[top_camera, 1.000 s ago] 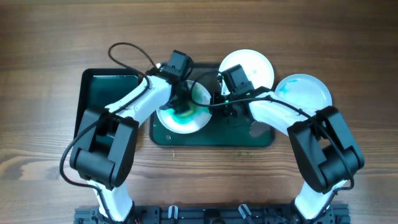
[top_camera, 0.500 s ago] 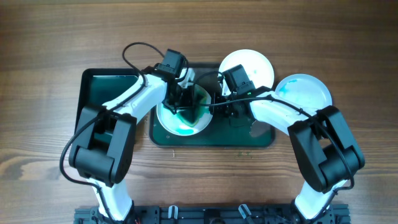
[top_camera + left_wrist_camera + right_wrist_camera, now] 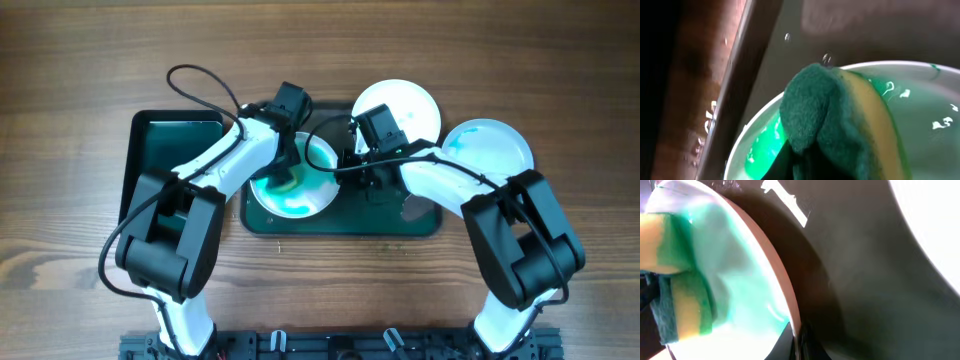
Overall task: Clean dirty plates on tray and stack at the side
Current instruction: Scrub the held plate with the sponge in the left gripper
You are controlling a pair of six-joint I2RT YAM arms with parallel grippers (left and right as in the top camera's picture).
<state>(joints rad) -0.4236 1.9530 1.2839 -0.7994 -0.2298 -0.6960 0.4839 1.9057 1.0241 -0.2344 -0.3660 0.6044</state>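
Note:
A white plate [image 3: 312,192] smeared teal lies at the left of the dark tray [image 3: 340,222]. My left gripper [image 3: 285,172] is shut on a green-and-yellow sponge [image 3: 281,182] pressed on this plate; the left wrist view shows the sponge [image 3: 840,115] on the wet plate [image 3: 925,120]. My right gripper [image 3: 350,165] is shut on the plate's right rim, which shows in the right wrist view [image 3: 785,295] between the fingers [image 3: 801,341]. A plain white plate [image 3: 405,100] lies at the tray's back right. A third plate [image 3: 495,150] with faint teal at its edge lies on the table to the right.
A smaller black tray [image 3: 170,150] lies left of the main tray, under the left arm. Both arms cross over the main tray. Wooden table surrounds everything.
My left gripper has rubbed the sponge across the plate, up toward the far rim and back to the plate's left-middle. The teal smear has spread. The right gripper has held still.

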